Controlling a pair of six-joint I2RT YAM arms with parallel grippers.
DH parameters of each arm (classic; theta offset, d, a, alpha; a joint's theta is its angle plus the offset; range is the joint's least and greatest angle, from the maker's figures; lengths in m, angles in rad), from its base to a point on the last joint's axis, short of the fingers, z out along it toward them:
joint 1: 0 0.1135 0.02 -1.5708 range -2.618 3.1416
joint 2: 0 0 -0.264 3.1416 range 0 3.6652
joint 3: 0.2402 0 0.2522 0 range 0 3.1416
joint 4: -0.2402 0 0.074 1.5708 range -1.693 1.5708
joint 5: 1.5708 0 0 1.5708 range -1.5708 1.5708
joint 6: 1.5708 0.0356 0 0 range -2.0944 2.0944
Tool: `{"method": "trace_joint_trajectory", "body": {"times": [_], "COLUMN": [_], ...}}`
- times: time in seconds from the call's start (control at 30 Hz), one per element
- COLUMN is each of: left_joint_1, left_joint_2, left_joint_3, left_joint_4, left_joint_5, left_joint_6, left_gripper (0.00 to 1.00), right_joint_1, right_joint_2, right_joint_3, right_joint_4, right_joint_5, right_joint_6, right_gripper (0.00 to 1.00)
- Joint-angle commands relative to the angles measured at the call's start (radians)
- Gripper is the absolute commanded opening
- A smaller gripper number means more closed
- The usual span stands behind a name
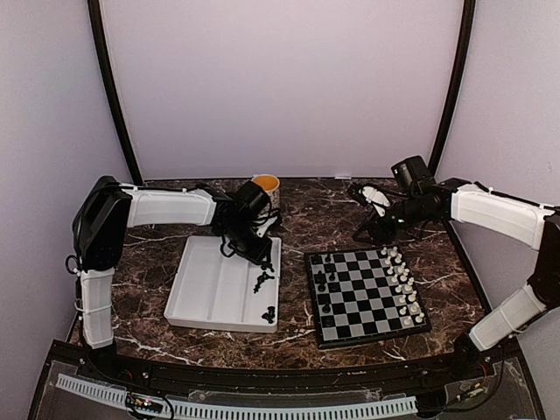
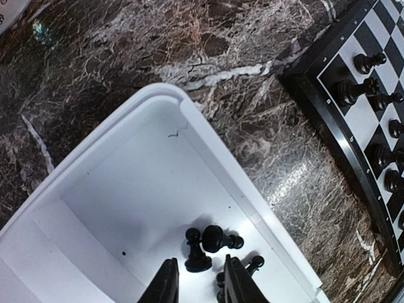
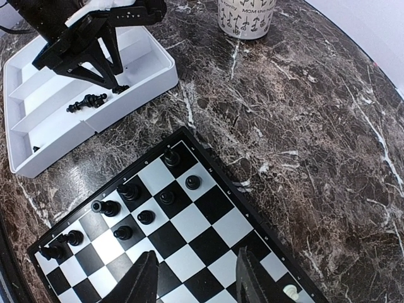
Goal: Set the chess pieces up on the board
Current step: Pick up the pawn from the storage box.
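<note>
— From above, where are the chess pieces?
— The white pieces [image 1: 401, 278] stand along the right side of the board [image 1: 363, 306], and some black pieces [image 1: 324, 282] stand on its left side. More black ones [image 1: 263, 281] lie in the white tray [image 1: 206, 297], which sits just left of the board. The left gripper [image 1: 265, 259] reaches down into this tray. A mug [image 1: 266, 185] stands behind the tray.
— And the left wrist camera?
— The fingers [image 2: 167, 285] leave only a narrow gap. A black pawn [image 2: 197, 249] lies on its side at their tips, in line with the gap. The fingers do not press it, so nothing is held. Other black pieces lie just beside it on the tray floor.
— The right wrist camera?
— The right gripper [image 3: 197, 281] hangs over the board with its fingers wide apart and nothing between them. The mug has black print — the word "MOM" can be read, the rest is too small.
</note>
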State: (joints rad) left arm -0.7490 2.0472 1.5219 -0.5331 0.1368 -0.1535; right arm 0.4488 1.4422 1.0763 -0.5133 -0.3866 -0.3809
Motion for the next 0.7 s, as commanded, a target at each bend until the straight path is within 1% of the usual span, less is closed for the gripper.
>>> {"method": "trace_joint_trajectory", "body": {"times": [0.0,0.3,0.67], "left_joint_1": [-0.004,-0.008,-0.024], "left_joint_2": [0.004,0.037,0.088], "left_joint_3": [0.034,0.050,0.096], "left_joint_4": [-0.072,-0.081,-0.112], "left_joint_5": [-0.019,-0.030,-0.046], "left_joint_6": [0.002,0.018,0.040], "left_gripper": [0.27,0.26,0.23], "right_joint_1": [-0.004,-0.004,-0.004], "right_joint_2": [-0.012,0.021,0.021], "right_joint_3": [-0.015,0.013,0.016], "right_joint_4": [0.033,0.018,0.016], "right_joint_5": [-0.021,-0.041,-0.037], "right_joint_6": [-0.001,-0.001,-0.001], "right_gripper": [0.44,0.44,0.45]}}
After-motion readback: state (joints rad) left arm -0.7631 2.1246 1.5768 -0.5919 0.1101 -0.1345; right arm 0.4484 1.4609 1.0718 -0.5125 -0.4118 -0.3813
